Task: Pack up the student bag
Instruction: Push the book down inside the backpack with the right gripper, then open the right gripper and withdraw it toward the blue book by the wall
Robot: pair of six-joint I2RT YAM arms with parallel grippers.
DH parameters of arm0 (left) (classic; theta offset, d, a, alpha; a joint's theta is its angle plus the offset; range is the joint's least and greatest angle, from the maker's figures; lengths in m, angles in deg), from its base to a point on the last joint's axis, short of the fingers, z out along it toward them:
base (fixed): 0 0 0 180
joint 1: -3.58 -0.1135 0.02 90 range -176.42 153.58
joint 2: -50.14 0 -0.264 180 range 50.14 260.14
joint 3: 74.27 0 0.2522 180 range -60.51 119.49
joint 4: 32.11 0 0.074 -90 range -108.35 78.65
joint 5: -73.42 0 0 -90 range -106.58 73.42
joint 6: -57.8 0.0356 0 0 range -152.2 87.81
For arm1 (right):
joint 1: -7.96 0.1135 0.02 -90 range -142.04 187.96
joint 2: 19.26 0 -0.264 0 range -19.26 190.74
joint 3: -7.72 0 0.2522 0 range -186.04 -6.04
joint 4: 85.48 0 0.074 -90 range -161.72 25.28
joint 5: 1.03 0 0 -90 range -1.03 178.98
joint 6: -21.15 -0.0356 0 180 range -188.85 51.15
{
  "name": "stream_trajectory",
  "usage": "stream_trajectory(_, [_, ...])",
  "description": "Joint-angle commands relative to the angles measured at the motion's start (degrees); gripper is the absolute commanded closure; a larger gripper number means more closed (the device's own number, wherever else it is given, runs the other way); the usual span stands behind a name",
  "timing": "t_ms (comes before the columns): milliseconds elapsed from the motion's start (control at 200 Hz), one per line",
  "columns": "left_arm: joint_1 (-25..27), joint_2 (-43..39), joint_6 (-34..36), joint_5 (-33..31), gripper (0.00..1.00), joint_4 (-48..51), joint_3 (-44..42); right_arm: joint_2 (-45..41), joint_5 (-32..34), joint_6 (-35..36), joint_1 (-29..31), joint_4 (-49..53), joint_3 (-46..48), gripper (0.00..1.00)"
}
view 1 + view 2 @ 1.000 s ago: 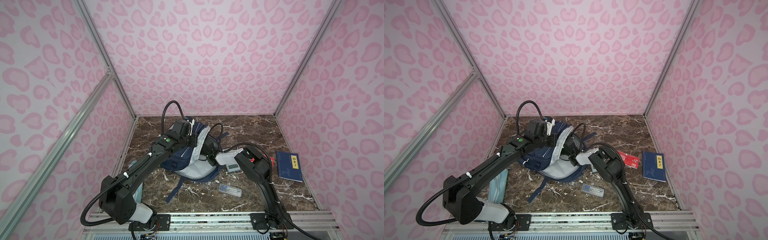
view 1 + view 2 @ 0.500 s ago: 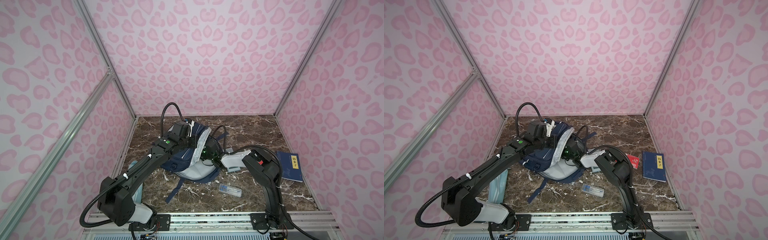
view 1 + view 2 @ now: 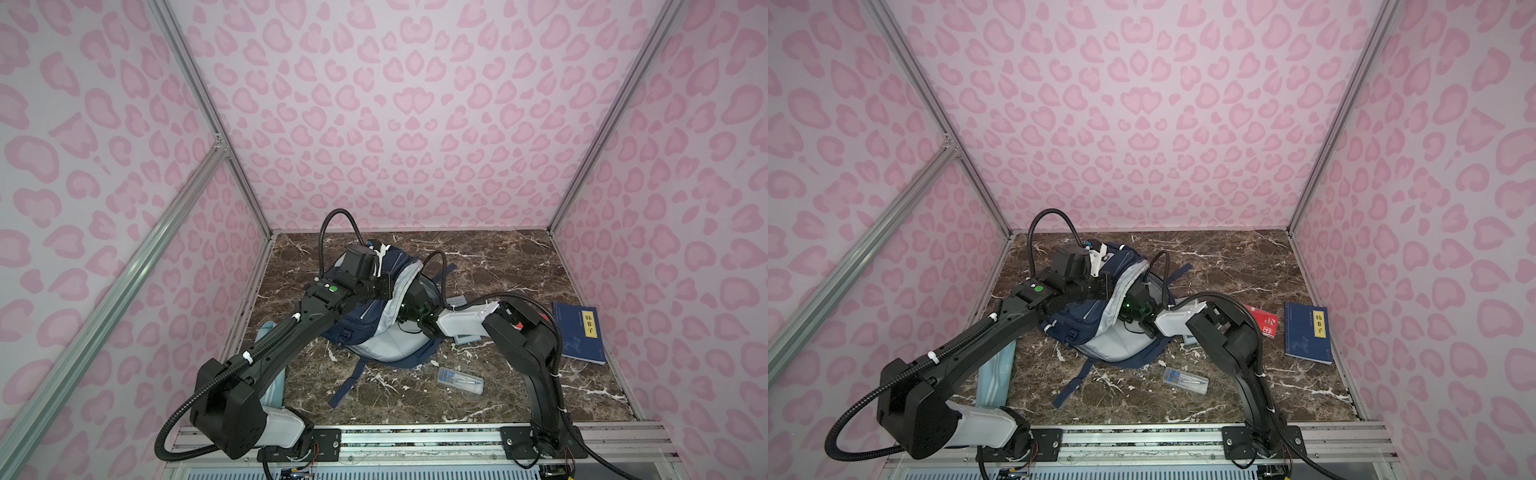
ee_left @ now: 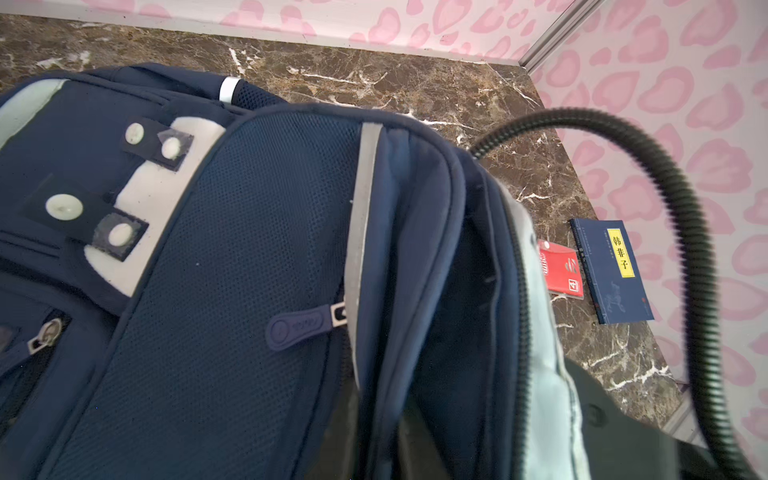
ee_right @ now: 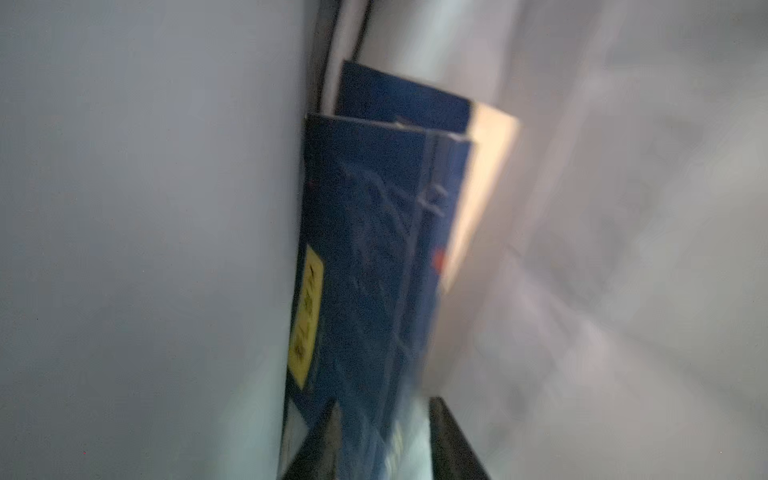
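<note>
Right tool (image 5: 382, 403) part-open astride book (image 5: 365, 249), grip unclear; student bag (image 3: 382, 345) lies front-to-back, mouth rightward.

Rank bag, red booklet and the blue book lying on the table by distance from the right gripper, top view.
1. bag: centre; right gripper is inside its opening.
2. red booklet: right of the bag.
3. blue book: farthest right, beyond the booklet.
</note>
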Motion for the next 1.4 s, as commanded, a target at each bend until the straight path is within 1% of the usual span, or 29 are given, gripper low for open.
stream_trajectory(0, [0.1,-0.6,-1.8,0.9,0.76,-5.1,-1.2,-5.9,-0.1,3.9,-0.2,2.6,5.2,0.57])
stream_trajectory(95, [0.1,-0.3,-2.1,-0.5,0.80,-5.7,-2.3,-11.6,-0.3,5.9,0.1,5.6,10.4,0.57])
stream_trajectory(300, [0.1,-0.8,-3.4,-2.5,0.83,-6.4,-5.3,-21.7,1.5,7.0,0.0,13.4,18.8,0.56])
stream_trajectory(395, [0.2,-1.6,-4.1,-1.9,0.80,-7.4,-6.9,-26.4,2.7,8.5,0.0,16.6,21.0,0.56])
stream_trajectory(500, [0.5,-1.6,-4.5,-1.3,0.75,-7.7,-8.1,-31.7,6.9,12.8,0.1,26.7,20.3,0.57])
stream_trajectory(535, [0.6,-1.8,-4.7,-1.3,0.70,-7.8,-8.5,-33.3,8.5,14.6,0.1,30.8,19.6,0.56])
stream_trajectory(560, [0.6,-1.9,-4.8,-1.3,0.65,-7.9,-8.8,-34.4,9.6,15.7,0.1,33.5,19.4,0.56])
stream_trajectory(595, [0.7,-2.1,-5.2,-1.6,0.47,-8.0,-9.1,-36.2,11.3,17.5,0.1,36.8,19.1,0.55])
stream_trajectory(605, [0.7,-2.1,-5.2,-1.7,0.43,-8.0,-9.2,-36.7,11.8,18.0,0.1,37.9,18.9,0.51])
stream_trajectory(610, [0.8,-2.2,-5.3,-1.7,0.41,-8.0,-9.2,-36.9,12.1,18.3,0.1,38.4,18.8,0.43])
stream_trajectory(615, [0.8,-2.2,-5.4,-1.8,0.38,-7.9,-9.2,-37.1,12.5,18.5,0.1,38.9,18.7,0.38])
stream_trajectory(625, [0.9,-2.3,-5.5,-1.9,0.34,-7.9,-9.3,-37.6,13.0,19.1,0.1,40.1,18.6,0.34])
stream_trajectory(680, [1.3,-2.8,-6.3,-2.7,0.15,-7.7,-9.6,-39.7,16.0,22.4,-0.4,45.6,17.4,0.33])
stream_trajectory(685, [1.4,-2.9,-6.3,-2.8,0.08,-7.7,-9.5,-39.9,16.4,22.8,-0.4,46.1,17.3,0.33])
stream_trajectory(695, [1.6,-3.0,-6.3,-2.9,0.01,-7.6,-9.5,-40.2,17.0,23.4,-0.5,47.1,16.9,0.33])
stream_trajectory(700, [1.6,-3.1,-6.3,-2.9,0.00,-7.7,-9.5,-40.4,17.3,23.6,-0.6,47.7,16.8,0.33])
stream_trajectory(765, [3.1,-3.8,-5.9,-3.4,0.02,-7.1,-9.2,-42.1,21.6,26.0,-2.3,54.4,14.7,0.33])
stream_trajectory(775, [3.3,-3.9,-5.8,-3.6,0.02,-7.1,-9.1,-42.3,22.0,26.4,-2.8,55.2,14.3,0.27])
stream_trajectory(790, [3.8,-4.1,-5.8,-3.8,0.02,-7.1,-9.0,-42.6,22.7,27.1,-3.3,56.4,14.0,0.09])
stream_trajectory(800, [4.2,-4.2,-5.7,-4.1,0.02,-7.1,-8.9,-42.8,23.2,27.5,-3.8,57.2,13.7,0.04])
stream_trajectory(810, [4.4,-4.3,-5.7,-4.2,0.02,-7.1,-8.8,-42.9,23.9,27.9,-4.3,57.9,13.5,0.02])
stream_trajectory(875, [6.4,-5.1,-6.1,-4.4,0.02,-7.6,-8.7,-43.6,28.2,30.5,-7.6,61.6,11.9,0.02])
stream_trajectory(930, [8.2,-5.5,-6.5,-4.5,0.02,-8.4,-8.7,-43.9,32.1,30.4,-11.4,64.0,11.0,0.02])
stream_trajectory(1025, [11.2,-5.6,-7.1,-4.6,0.02,-9.7,-8.3,-44.7,32.3,32.3,-19.1,61.0,11.3,0.03])
stream_trajectory(1120, [14.0,-4.3,-8.3,-3.0,0.02,-12.5,-7.9,-43.8,29.9,34.1,-26.9,56.5,11.6,0.05])
stream_trajectory(1185, [16.3,-2.4,-8.7,-1.9,0.02,-13.8,-7.2,-40.7,32.2,35.3,-32.3,55.1,10.9,0.05])
stream_trajectory(1320, [19.4,1.4,-8.4,-1.3,0.02,-14.5,-5.6,-30.3,42.5,37.0,-41.2,56.4,6.9,0.05])
stream_trajectory(1360, [19.8,2.0,-8.6,-0.7,0.02,-15.8,-6.2,-27.0,42.8,36.9,-43.8,54.9,6.2,0.06])
stream_trajectory(1395, [20.1,2.4,-8.9,-0.2,0.02,-17.1,-6.7,-24.1,40.8,36.8,-46.3,54.1,5.3,0.07])
